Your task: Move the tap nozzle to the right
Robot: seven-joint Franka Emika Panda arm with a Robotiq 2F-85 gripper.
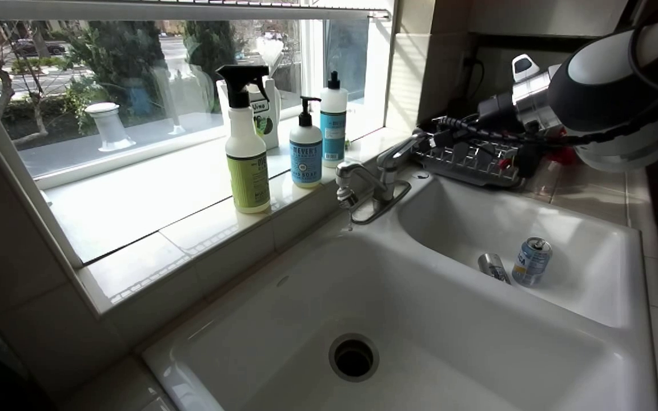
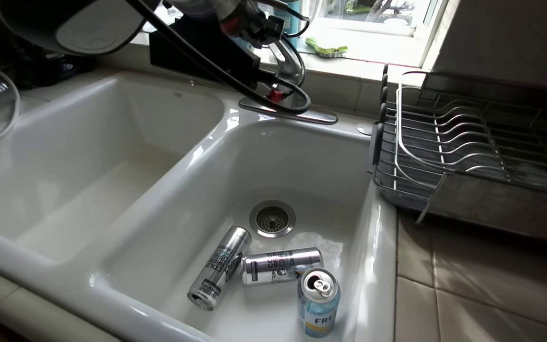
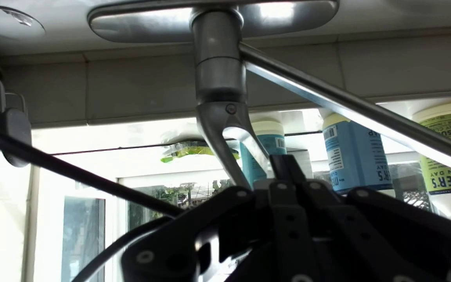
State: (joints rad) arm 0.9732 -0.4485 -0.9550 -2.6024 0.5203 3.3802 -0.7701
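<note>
The tap nozzle is a slim chrome spout. In an exterior view (image 1: 366, 171) it extends over the left basin; in the wrist view (image 3: 350, 103) it runs to the right from the chrome tap body (image 3: 220, 62). In an exterior view the black arm parts hide the spout, and the chrome base plate (image 2: 318, 117) shows below them. My gripper (image 3: 286, 168) is shut, its black fingertips together with nothing seen between them. They sit right beside the tap's forked lever handle (image 3: 213, 133), overlapping its right prong in the wrist view. I cannot tell whether they touch it.
A green spray bottle (image 1: 248, 177), a blue soap bottle (image 1: 306, 151) and a teal bottle (image 1: 333, 123) stand on the sill. A wire dish rack (image 2: 468, 142) is beside the tap. Cans (image 2: 318, 301) lie or stand in a sink basin. A black cable (image 2: 221, 71) loops near the tap.
</note>
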